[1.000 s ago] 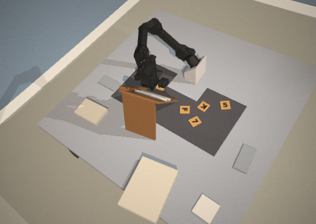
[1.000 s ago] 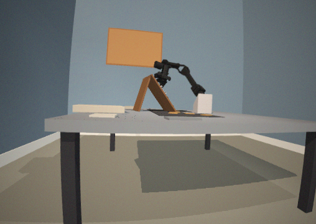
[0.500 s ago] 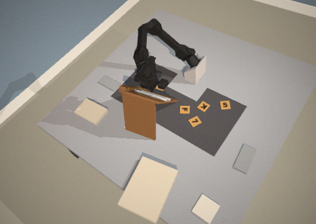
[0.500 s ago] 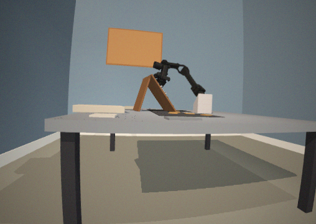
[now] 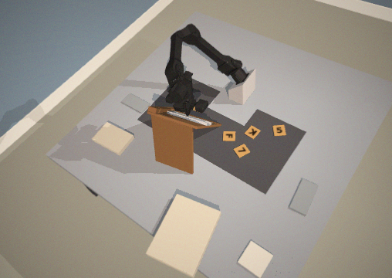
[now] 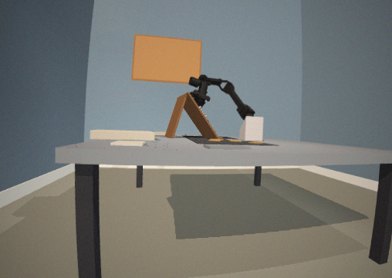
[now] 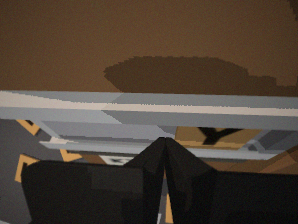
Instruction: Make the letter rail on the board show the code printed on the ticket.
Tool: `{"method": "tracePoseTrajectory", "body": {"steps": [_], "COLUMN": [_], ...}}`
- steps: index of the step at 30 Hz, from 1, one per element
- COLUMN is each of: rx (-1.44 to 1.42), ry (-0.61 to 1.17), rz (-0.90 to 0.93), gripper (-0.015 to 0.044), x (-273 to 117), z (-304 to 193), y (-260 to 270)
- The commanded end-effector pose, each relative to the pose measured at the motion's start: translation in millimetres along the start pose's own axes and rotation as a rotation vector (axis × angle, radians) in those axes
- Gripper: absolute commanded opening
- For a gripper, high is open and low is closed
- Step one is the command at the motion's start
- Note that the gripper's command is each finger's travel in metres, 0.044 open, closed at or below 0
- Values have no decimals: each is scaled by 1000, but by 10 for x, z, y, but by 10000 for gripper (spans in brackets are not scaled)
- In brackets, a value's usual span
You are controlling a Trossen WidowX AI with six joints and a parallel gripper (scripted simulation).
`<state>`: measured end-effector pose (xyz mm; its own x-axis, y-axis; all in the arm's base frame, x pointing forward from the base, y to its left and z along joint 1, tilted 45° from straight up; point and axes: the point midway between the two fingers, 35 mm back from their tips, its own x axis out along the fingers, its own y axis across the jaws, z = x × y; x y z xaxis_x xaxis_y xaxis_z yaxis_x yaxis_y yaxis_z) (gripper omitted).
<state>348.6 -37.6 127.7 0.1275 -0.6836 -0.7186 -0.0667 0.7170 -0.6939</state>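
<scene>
fingers of the gripper (image 5: 187, 113) (image 6: 200, 105) (image 7: 165, 140) are clenched, grasping nothing. the y tile (image 7: 187, 136) sits in the letter rail (image 5: 189, 117) (image 6: 204, 113) (image 7: 200, 109). caution: off-centre fingertip contact could jam the tile; excess downward force could shift the board (image 5: 174, 145) (image 6: 201, 119) (image 7: 150, 30).
</scene>
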Motion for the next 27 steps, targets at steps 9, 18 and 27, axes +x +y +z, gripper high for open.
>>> {"method": "tracePoseTrajectory", "body": {"steps": [9, 18, 27], "rx": [-3, -3, -4], "ry": [1, 0, 1], "rz": [-4, -4, -4], "gripper": [0, 0, 0], "x": [56, 62, 45], "z": [59, 63, 46], "y": [0, -2, -40]}}
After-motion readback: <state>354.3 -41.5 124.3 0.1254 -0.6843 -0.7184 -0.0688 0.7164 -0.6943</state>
